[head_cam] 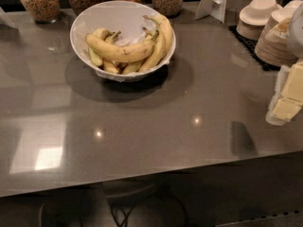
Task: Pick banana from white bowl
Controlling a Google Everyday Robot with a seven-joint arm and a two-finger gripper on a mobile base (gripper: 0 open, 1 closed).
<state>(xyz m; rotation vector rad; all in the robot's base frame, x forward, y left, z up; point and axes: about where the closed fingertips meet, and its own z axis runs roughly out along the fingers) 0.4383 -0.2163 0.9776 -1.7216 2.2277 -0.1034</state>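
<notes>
The white bowl (83, 21) stands at the back left of the grey counter and holds several bananas on a crumpled white liner. The banana (118, 53), the longest and thickest, lies across the top of the pile, its dark tip to the left. Slimmer curved bananas (162, 37) lean against the bowl's right wall, and shorter ones (97, 56) sit at the left. My gripper (285, 103) shows as pale yellow-white blocks at the right edge of the camera view, above the counter and far to the right of the bowl, holding nothing that I can see.
Glass jars of cereal (40, 1) line the back edge. Stacks of off-white disposable bowls and plates (270, 22) sit on a black mat at the back right. A white sign stand (215, 1) is to the left of them. The counter's front edge (142, 176) runs below, with a stool under it.
</notes>
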